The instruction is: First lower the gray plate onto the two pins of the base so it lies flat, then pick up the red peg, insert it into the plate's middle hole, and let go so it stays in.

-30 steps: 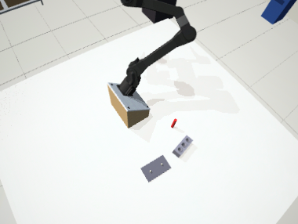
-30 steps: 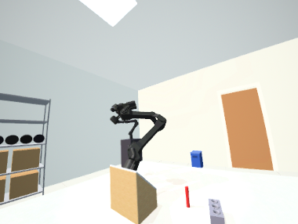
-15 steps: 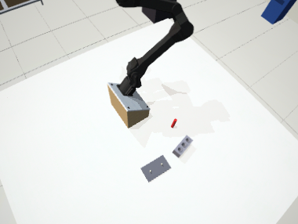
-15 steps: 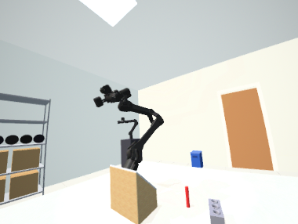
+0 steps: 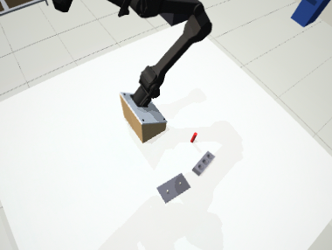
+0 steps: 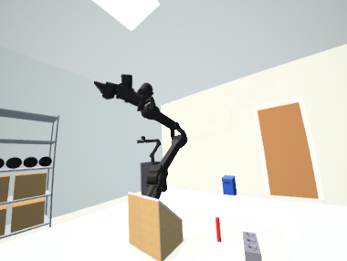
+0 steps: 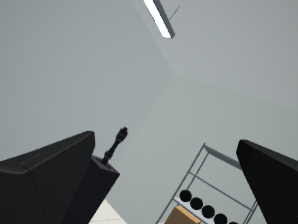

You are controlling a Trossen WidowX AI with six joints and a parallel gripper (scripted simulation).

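Observation:
The gray plate (image 5: 204,163) (image 6: 251,244) with three holes lies on the white table, apart from the flat gray base (image 5: 174,187) with its two pins, which lies to its front left. The red peg (image 5: 194,137) (image 6: 218,229) stands upright just behind the plate. My gripper (image 6: 97,85) (image 7: 166,143) is open and empty. It is raised high above the table and points away toward the wall and shelf, far from all three parts. In the top view the arm shows, and part of the fingers at the top edge.
The arm stands on a wooden box (image 5: 144,120) (image 6: 152,228) at the table's middle. A blue box (image 5: 312,10) (image 6: 229,184) is at the far side. A shelf rack (image 6: 27,182) (image 7: 200,223) stands by the wall, and a door (image 6: 288,151) is on the right.

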